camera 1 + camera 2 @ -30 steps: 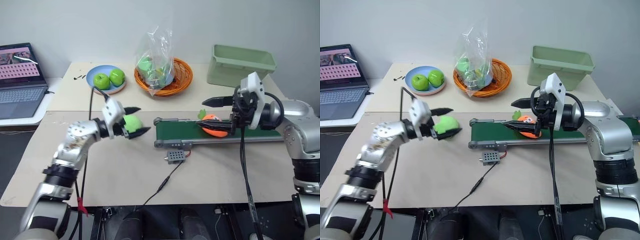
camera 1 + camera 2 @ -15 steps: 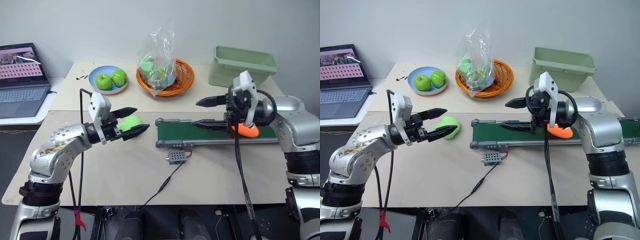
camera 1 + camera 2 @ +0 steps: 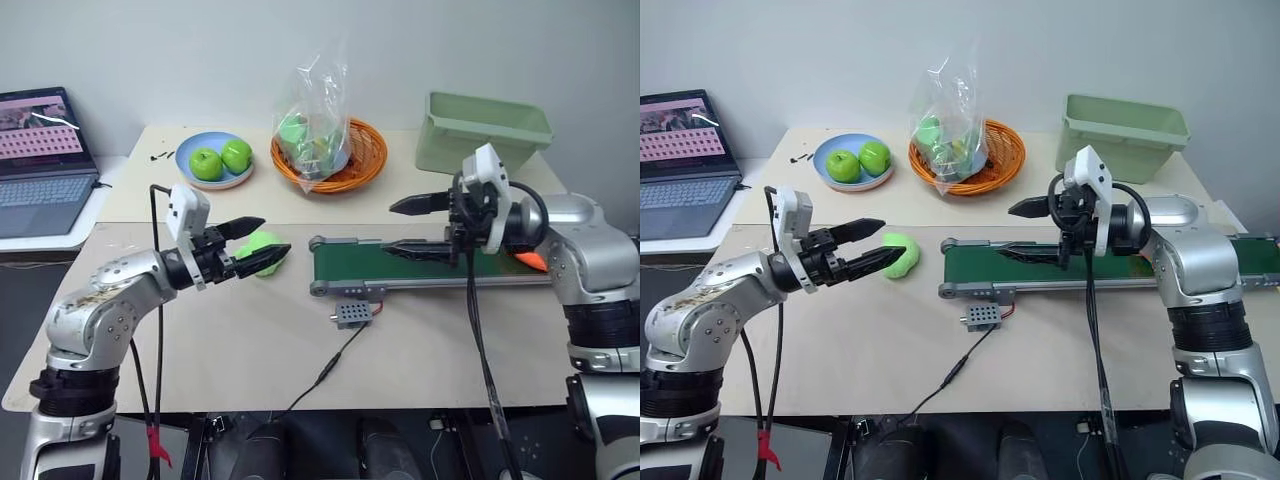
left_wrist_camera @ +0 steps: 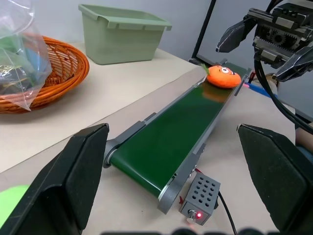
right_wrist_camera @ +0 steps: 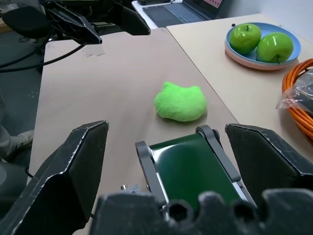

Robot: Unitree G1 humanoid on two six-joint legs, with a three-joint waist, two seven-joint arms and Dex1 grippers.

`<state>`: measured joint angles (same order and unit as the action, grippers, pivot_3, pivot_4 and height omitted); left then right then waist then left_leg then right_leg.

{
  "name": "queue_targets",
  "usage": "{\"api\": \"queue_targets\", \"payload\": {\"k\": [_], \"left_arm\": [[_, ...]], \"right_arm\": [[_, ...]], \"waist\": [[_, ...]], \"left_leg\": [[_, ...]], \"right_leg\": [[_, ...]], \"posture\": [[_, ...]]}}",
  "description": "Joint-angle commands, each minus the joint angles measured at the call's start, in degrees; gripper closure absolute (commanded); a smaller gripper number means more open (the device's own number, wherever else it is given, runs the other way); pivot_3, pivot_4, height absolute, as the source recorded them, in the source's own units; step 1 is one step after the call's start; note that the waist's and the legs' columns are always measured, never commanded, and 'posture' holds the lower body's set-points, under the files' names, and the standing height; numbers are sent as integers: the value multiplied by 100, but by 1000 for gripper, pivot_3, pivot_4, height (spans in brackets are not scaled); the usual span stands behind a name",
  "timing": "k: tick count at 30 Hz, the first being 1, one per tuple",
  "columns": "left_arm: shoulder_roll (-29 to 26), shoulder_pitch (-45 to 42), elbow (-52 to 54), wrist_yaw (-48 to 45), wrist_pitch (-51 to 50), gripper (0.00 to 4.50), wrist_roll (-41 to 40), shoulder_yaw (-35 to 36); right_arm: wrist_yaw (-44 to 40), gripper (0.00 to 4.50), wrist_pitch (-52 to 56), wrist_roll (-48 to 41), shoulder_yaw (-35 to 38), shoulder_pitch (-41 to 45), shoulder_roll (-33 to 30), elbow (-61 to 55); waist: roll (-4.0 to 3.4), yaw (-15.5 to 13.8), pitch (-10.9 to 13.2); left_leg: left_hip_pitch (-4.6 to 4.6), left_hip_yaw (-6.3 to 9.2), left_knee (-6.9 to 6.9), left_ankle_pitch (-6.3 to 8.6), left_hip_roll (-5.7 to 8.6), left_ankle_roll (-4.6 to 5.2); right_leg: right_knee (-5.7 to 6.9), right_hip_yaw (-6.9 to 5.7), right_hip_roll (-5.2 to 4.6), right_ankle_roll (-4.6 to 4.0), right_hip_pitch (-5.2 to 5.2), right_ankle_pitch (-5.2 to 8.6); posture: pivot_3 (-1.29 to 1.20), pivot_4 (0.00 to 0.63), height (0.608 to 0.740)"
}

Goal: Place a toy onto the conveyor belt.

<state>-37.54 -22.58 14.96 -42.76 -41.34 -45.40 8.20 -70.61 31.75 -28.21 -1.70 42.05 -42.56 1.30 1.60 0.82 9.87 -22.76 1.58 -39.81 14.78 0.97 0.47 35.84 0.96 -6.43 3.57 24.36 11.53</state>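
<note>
The toy (image 4: 223,77), a small orange carrot plush, lies on the conveyor belt (image 3: 352,262) toward its right part; in the left eye view only a bit of the toy (image 3: 530,262) peeks out behind my right forearm. My right gripper (image 3: 412,228) hovers open over the belt's left half with nothing between its fingers, and the toy is behind it. My left gripper (image 3: 876,245) is open and level on the left of the belt. Its tips are much higher than a light green fuzzy plush (image 3: 902,252) on the table.
A pale green bin (image 3: 480,132) stands at the back right. An orange basket (image 3: 328,155) with a plastic bag and a blue plate with two apples (image 3: 215,160) sit at the back. A laptop (image 3: 40,160) is far left. A grey control box (image 3: 352,315) with its cable lies before the belt.
The toy, on the belt below my right gripper a second ago, has travelled right along the belt, away from that gripper. My left gripper rolled and drew back from the green plush.
</note>
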Motion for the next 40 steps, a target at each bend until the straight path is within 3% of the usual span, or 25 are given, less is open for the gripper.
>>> {"api": "queue_targets", "payload": {"k": [1, 40], "left_arm": [[23, -170, 187, 54, 3, 12, -80, 156], [54, -256, 176, -3, -231, 12, -112, 168]], "right_arm": [[29, 0, -128, -37, 168, 79, -8, -118], [78, 0, -146, -52, 187, -2, 8, -153]], "waist": [[0, 0, 0], [0, 2, 0]], "left_leg": [[0, 0, 0, 0, 0, 0], [0, 0, 2, 0, 0, 0]], "right_leg": [[0, 0, 0, 0, 0, 0], [-6, 0, 0, 0, 0, 0]], "posture": [[0, 150, 740], [0, 150, 740]]}}
